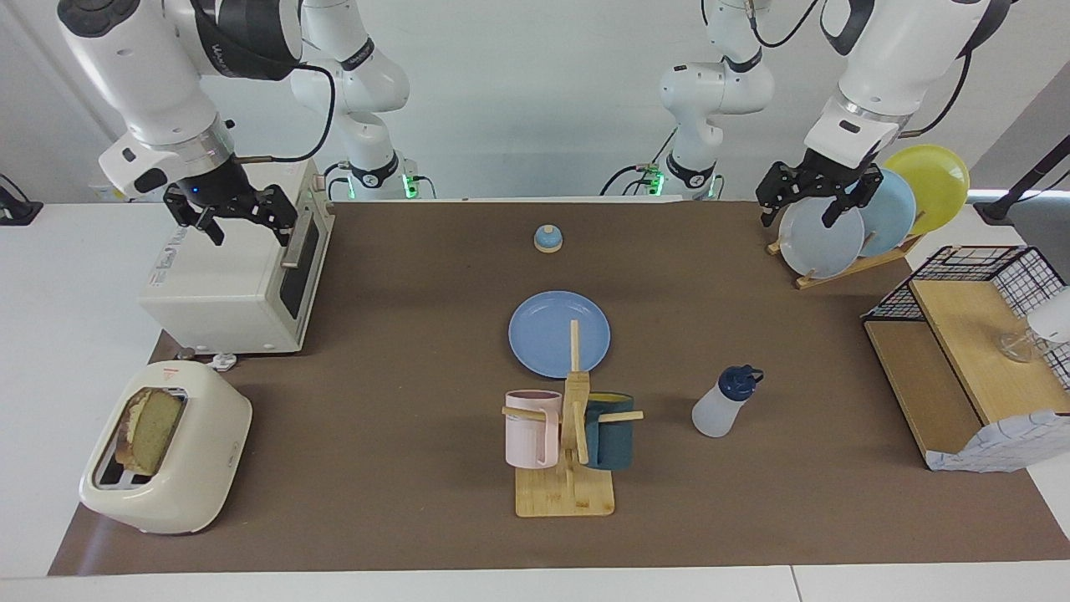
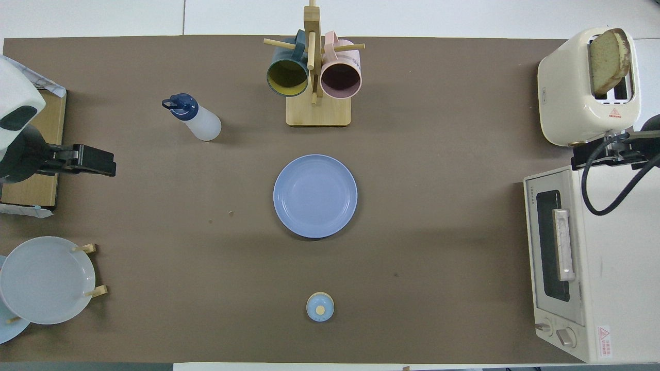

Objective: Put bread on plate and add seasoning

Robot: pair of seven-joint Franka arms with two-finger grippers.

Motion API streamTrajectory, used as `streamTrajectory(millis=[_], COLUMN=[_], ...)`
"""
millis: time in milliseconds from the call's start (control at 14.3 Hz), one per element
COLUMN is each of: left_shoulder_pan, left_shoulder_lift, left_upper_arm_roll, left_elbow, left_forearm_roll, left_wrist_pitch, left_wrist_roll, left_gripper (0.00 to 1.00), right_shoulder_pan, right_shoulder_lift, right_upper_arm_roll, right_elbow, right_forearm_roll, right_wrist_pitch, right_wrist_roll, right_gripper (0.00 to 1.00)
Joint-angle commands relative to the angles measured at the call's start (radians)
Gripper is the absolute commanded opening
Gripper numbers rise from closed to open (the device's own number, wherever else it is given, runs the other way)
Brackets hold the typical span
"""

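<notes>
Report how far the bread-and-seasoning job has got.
Done: nothing yet. The bread still stands in the toaster, the blue plate is bare, and the seasoning bottle stands beside the mug rack. In hand: nothing; the right tool hangs open over the toaster oven, the left tool open near the wooden box. Left: everything.

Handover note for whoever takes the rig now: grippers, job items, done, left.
Left gripper: open, empty, up near the wooden box.
Right gripper: open, empty, up over the toaster oven.
Bread: in the toaster, right arm's end.
Plate: mid-table, bare.
Seasoning: upright, capped, beside the mug rack.
Done: nothing. Left: bread onto plate, then season.
</notes>
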Motion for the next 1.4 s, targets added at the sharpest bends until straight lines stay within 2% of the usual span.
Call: streamTrajectory(millis=[0, 281, 772, 982, 1333], left_shoulder_pan=[-0.004, -0.005, -0.005, -0.004, -0.010], left_shoulder_lift=[-0.023, -0.022, -0.025, -0.025, -0.042], left_upper_arm_roll=[0.006, 0.006, 0.006, 0.006, 0.003], left_elbow=[-0.024, -0.026, -0.029, -0.029, -0.073], left_forearm_roll=[-0.012, -0.010, -0.005, -0.005, -0.005], left_wrist_pitch=[0.015, 0.019, 0.012, 0.011, 0.070], left_wrist_roll=[0.006, 0.010, -0.002, -0.005, -0.008], left_gripper=[1.00, 1.00, 1.00, 1.00, 1.00], right_shoulder_pan=[-0.021, -0.031, -0.103, -0.105, -0.146], right_shoulder_lift=[-0.003, 0.005, 0.159, 0.215, 0.262], right_upper_arm_roll=[0.002, 0.002, 0.001, 0.002, 0.002], right_elbow=[-0.023, -0.061, -0.060, -0.053, -0.053], right_forearm_roll=[0.026, 0.020, -0.007, -0.082, -0.127], right_wrist_pitch=[0.165, 0.348, 0.620, 0.726, 0.809], right_wrist_roll=[-0.064, -0.065, -0.119, -0.117, -0.125], right_gripper=[1.00, 1.00, 1.00, 1.00, 1.00])
